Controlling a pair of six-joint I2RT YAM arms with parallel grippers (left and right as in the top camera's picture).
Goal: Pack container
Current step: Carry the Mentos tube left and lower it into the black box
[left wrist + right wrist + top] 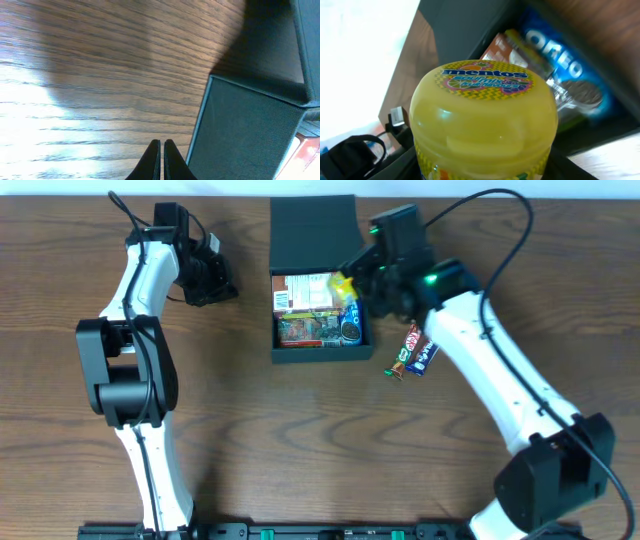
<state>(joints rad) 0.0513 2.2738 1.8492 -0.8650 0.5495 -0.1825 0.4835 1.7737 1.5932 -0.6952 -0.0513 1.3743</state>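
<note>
Clamping a yellow Mentos tub (pixel 482 125) from both sides, the right gripper (pixel 355 280) holds it above the far right corner of the container (pixel 320 357). In the right wrist view the fingers are almost wholly hidden behind the tub, with only dark edges showing at its lower corners. The tub's base is cut off by the frame. Below and beyond the tub, inside the container, lies a blue Oreo packet (pixel 565 70), partly covered by the tub. Next to it is a brownish packet whose print cannot be read.

From overhead, more snack packets (pixel 305 292) fill the rest of the container, their labels too small to make out. Its lid (pixel 313 235) is folded open at the far side. Two wrapped bars (pixel 412 350) lie on the table (pixel 300 440) just right of the container, near the right arm.

The left gripper (pixel 161 145) is pressed closed on nothing, with only a thin slit between its tips. It sits low over bare wood to the left of the container, near its dark outer wall but apart from it.
</note>
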